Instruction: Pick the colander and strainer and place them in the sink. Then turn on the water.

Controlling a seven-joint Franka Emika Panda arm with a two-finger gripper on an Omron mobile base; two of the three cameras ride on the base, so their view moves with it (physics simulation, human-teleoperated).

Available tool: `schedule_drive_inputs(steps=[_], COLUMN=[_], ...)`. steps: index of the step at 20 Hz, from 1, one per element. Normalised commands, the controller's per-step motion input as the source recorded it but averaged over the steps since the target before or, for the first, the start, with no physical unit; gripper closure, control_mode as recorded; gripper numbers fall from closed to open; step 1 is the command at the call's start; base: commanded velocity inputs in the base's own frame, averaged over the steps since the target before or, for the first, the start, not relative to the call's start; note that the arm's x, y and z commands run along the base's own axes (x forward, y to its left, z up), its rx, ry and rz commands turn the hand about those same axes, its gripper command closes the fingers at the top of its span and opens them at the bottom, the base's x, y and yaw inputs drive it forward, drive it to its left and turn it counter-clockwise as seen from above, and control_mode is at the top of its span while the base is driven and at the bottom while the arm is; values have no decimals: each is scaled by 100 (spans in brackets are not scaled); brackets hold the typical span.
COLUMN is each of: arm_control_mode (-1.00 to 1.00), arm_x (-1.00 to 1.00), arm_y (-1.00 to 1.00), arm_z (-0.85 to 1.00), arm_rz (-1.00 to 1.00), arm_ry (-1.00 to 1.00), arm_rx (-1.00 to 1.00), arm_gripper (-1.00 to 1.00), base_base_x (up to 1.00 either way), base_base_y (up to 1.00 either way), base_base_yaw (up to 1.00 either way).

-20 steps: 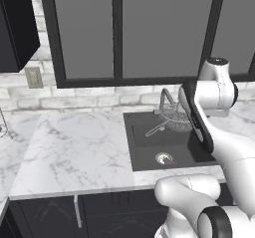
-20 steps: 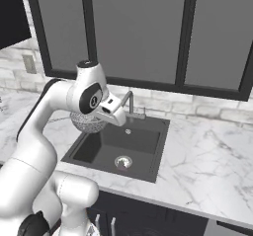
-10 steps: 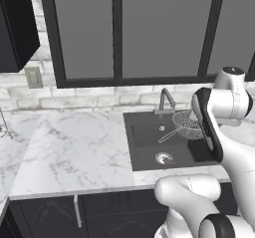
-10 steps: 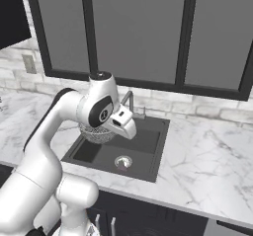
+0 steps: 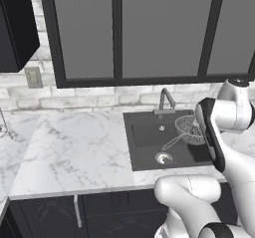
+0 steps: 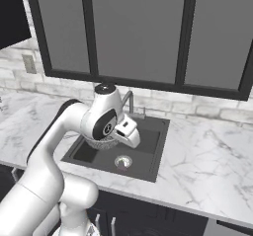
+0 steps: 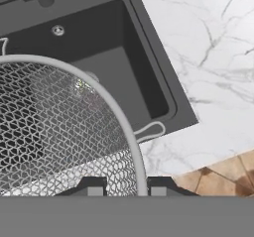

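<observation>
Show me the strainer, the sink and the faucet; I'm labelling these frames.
strainer (image 7: 54,127), hand view, on its mesh bowl.
sink (image 5: 147,135), left base view, on the bare basin floor.
faucet (image 5: 166,97), left base view, on the gooseneck's curve.

One mesh strainer (image 5: 192,130) with one thin wire handle (image 5: 172,142), one dark sink (image 5: 149,136) with one round drain (image 5: 163,158), and one gooseneck faucet (image 5: 166,99) at its rear edge. One white arm (image 6: 59,141) with one pincer (image 7: 124,187), two dark finger tips (image 7: 94,187) pressed on the strainer's rim. One marble countertop (image 5: 74,147), one wall outlet (image 5: 34,76), one dark upper cabinet (image 5: 15,28), and three dark glass panes (image 5: 164,28) above.
</observation>
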Motion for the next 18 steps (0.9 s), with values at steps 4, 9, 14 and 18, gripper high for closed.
schedule_drive_inputs(steps=[4,9,14,18], arm_control_mode=[-100,-100,-100,-100], arm_x=[0,3,29,40], arm_y=[0,-3,0,0], arm_z=[-25,-19,-4,-7], arm_rz=[-4,-4,-6,-3], arm_ry=[-5,-5,-4,0], arm_rx=[0,0,-2,0], arm_gripper=[100,100,100,100], base_base_x=[0,0,0,0], base_base_y=[0,0,0,0], base_base_yaw=[0,0,0,0])
